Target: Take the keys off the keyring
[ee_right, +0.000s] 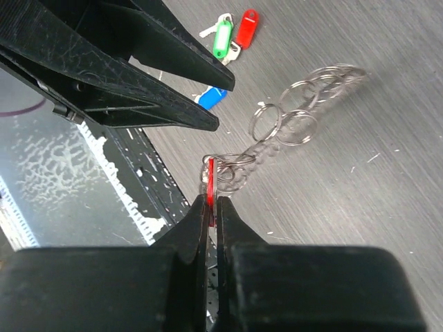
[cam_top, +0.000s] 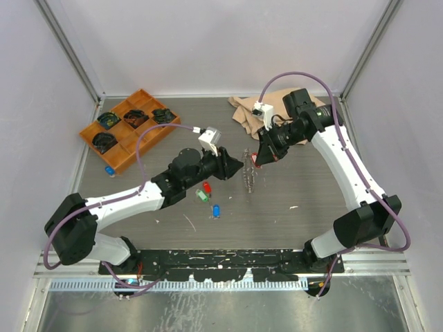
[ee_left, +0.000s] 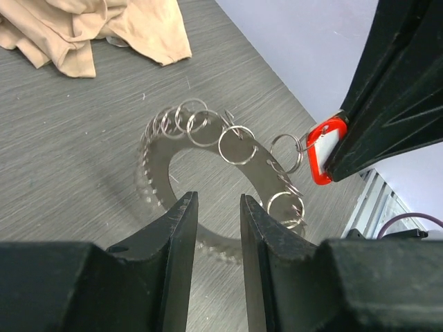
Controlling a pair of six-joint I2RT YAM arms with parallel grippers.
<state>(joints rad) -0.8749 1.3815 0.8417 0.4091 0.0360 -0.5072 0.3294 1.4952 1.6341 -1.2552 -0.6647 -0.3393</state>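
The silvery keyring (ee_left: 259,169), with a jagged rim and several small split rings, hangs tilted well above the table; it also shows in the top view (cam_top: 249,177). My right gripper (ee_right: 211,204) is shut on a red tag with a white label (ee_left: 320,149), which is still linked to the keyring by a small split ring. In the top view the right gripper (cam_top: 261,158) is just right of the ring. My left gripper (ee_left: 218,207) is open, its jaws apart just short of the ring's near rim; it is at the ring's left in the top view (cam_top: 235,166). Loose red (cam_top: 207,187), green (cam_top: 201,196) and blue (cam_top: 216,210) keys lie on the table.
An orange compartment tray (cam_top: 140,94) with dark coiled bundles stands at the back left. Another small blue thing (cam_top: 109,169) lies beside it. A crumpled beige cloth (cam_top: 246,111) lies at the back right. The loose keys also show in the right wrist view (ee_right: 221,38).
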